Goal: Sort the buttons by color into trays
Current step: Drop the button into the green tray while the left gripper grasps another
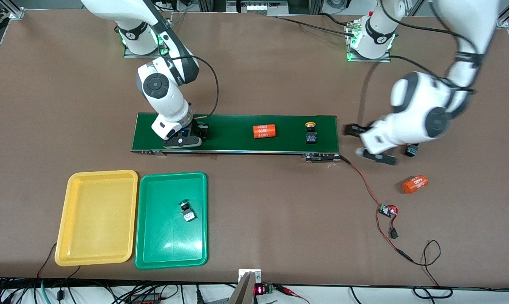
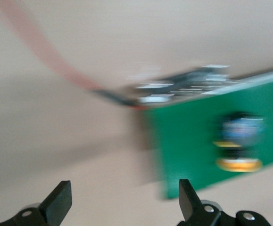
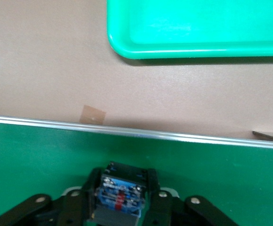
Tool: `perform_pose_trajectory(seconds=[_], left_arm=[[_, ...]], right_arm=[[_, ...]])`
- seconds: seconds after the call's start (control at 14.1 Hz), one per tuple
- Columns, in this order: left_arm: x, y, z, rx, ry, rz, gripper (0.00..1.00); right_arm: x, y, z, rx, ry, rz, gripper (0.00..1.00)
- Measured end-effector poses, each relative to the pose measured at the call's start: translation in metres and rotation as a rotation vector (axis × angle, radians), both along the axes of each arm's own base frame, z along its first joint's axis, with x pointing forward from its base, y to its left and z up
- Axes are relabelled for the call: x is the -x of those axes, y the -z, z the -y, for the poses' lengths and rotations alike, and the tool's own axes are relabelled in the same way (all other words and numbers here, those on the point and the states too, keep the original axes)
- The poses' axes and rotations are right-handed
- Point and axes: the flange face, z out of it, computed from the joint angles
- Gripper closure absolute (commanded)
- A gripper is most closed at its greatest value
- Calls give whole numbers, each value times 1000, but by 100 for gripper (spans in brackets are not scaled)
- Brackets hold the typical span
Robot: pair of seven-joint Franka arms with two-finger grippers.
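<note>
I see the conveyor belt (image 1: 233, 126) running across mid-frame, with bare counter (image 1: 279, 219) between it and the yellow tray (image 1: 97, 177) and green tray (image 1: 172, 177) lower in the frame.

The right end effector (image 1: 194, 136) sits on the belt at the right arm's end, clamped narrow on a button (image 3: 121, 194); I cannot tell its cap colour.

The left end effector (image 1: 366, 143) hangs wide and holds nothing, over the counter just off the belt's end.

A yellow-capped button (image 1: 310, 133) lies on the belt near it. Another button (image 1: 186, 210) lies in the green tray.
</note>
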Motion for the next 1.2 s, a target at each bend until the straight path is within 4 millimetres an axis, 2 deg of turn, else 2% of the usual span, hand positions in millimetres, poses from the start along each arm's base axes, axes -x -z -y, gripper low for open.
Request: perform_pose_trajectory(seconds=[0.07, 0.14, 0.21, 0.28, 0.35, 0.49, 0.64, 0.78, 0.92, 1.06, 1.2], left_arm=[[0, 8, -43, -33, -31, -11, 0], [2, 17, -76, -66, -44, -23, 0], [4, 26, -99, -105, -41, -33, 0], [5, 33, -113, -141, -24, -39, 0], [6, 37, -119, -164, -9, -39, 0], [9, 44, -129, -192, 7, -50, 0], [12, 61, -141, -225, 41, -49, 0], [16, 84, -143, -241, 88, -30, 0], [19, 97, -141, -246, 150, -7, 0], [17, 101, -143, -238, 212, 27, 0], [16, 106, -151, -223, 251, 45, 0]], right_arm=[[-1, 0, 2, 3, -1, -3, 89], [-1, 0, 3, 4, -2, -4, 97], [-1, 0, 3, 5, -3, -4, 100], [-2, 0, 4, 5, -5, -4, 100], [-3, -2, 4, 3, -6, 0, 100], [-20, -19, 5, -5, 4, 19, 100], [-51, -57, 4, -2, 5, 39, 100], [-85, -107, 8, 18, -45, 110, 100], [-117, -136, 27, 46, -111, 181, 100], [-154, -133, 60, 60, -156, 209, 100], [-189, -111, 90, 69, -188, 226, 100]])
